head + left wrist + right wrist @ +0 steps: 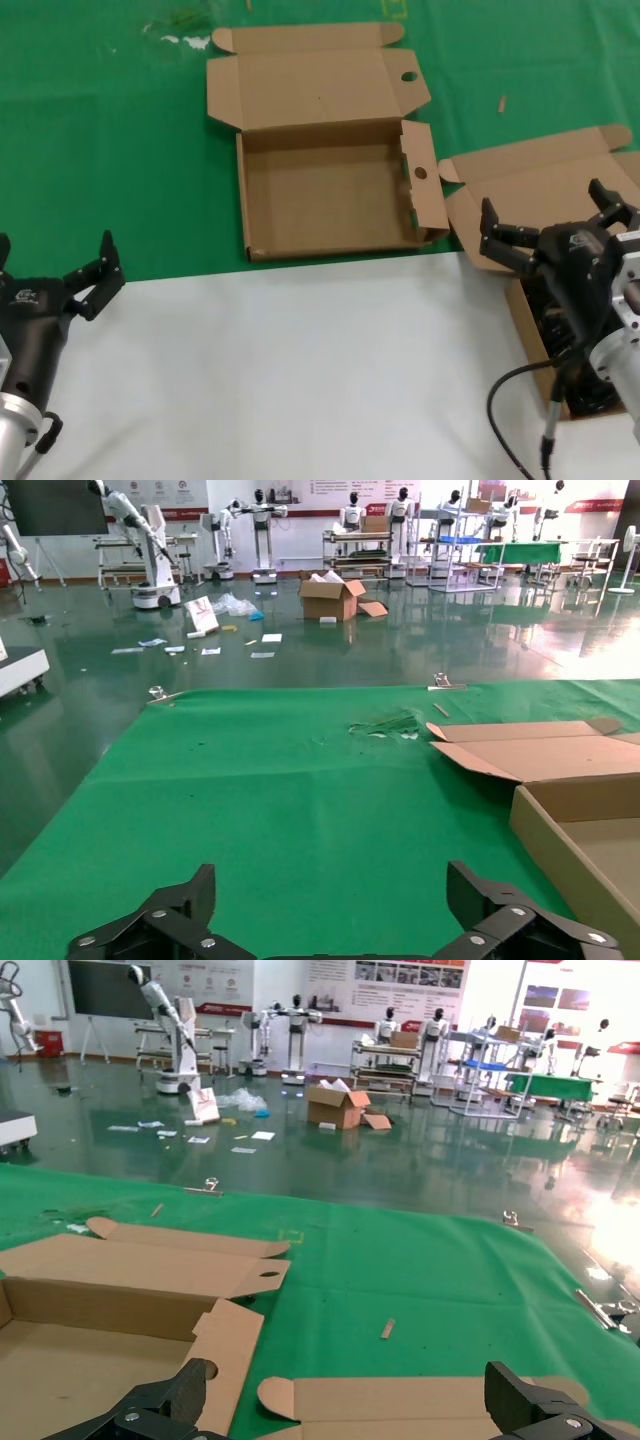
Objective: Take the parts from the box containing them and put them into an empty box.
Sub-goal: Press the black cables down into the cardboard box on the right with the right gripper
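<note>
The empty box, shallow brown cardboard with round-holed flaps, lay open. Right of it, the right gripper hovered, fingers spread, above black parts. Left gripper waited, spread.

My right gripper hangs with fingers spread wide over the box of black cables. The empty box lies open beside it, its flap's round hole showing.

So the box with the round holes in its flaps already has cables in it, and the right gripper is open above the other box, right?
Not quite. The head view shows the box with round-holed flaps empty. The black cables lie in the other box, where the right gripper hangs open above them.
</note>
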Motion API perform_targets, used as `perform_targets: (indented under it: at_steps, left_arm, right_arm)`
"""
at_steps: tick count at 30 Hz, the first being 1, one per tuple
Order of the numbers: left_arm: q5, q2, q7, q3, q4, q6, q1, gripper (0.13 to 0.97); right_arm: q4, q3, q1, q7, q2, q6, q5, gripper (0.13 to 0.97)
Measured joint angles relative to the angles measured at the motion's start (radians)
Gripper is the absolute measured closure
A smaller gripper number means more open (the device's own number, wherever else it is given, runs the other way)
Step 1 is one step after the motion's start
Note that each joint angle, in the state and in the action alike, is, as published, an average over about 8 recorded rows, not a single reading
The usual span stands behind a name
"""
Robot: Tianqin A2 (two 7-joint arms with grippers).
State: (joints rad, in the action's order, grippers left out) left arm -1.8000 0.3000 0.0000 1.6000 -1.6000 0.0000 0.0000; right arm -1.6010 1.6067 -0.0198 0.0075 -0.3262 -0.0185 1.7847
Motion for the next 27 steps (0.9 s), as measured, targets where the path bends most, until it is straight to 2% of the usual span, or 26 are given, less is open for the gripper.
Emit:
perform_targets:
  at_steps: [5, 8, 10, 15, 17, 21, 25, 27]
  left_arm:
    - [0.000, 0.000, 0.000, 0.000, 0.000, 0.000, 0.000, 0.333]
    - [0.000, 0.000, 0.000, 0.000, 0.000, 0.000, 0.000, 0.333]
    - [0.000, 0.000, 0.000, 0.000, 0.000, 0.000, 0.000, 0.382]
    - [0.000, 0.000, 0.000, 0.000, 0.000, 0.000, 0.000, 0.504]
    - [0.000, 0.000, 0.000, 0.000, 0.000, 0.000, 0.000, 0.529]
    - [0.000, 0.000, 0.000, 0.000, 0.000, 0.000, 0.000, 0.632]
    - [0.000, 0.000, 0.000, 0.000, 0.000, 0.000, 0.000, 0.735]
    - [0.000, 0.000, 0.000, 0.000, 0.000, 0.000, 0.000, 0.752]
  right_arm:
    - [-0.018, 0.037, -0.004, 0.034, -0.095, -0.005, 0.015, 0.129]
    - [-0.042, 0.068, -0.007, 0.090, -0.197, -0.043, 0.012, 0.129]
    - [-0.061, 0.076, -0.005, 0.138, -0.280, -0.094, 0.001, 0.129]
    - [-0.098, 0.038, 0.020, 0.221, -0.502, -0.289, -0.007, 0.129]
    - [-0.101, 0.014, 0.034, 0.225, -0.587, -0.374, 0.009, 0.129]
    - [-0.076, -0.016, 0.041, 0.205, -0.744, -0.546, 0.055, 0.129]
    - [-0.017, 0.010, -0.015, 0.167, -0.859, -0.712, 0.083, 0.129]
    - [0.024, 0.047, -0.075, 0.140, -0.893, -0.798, 0.081, 0.129]
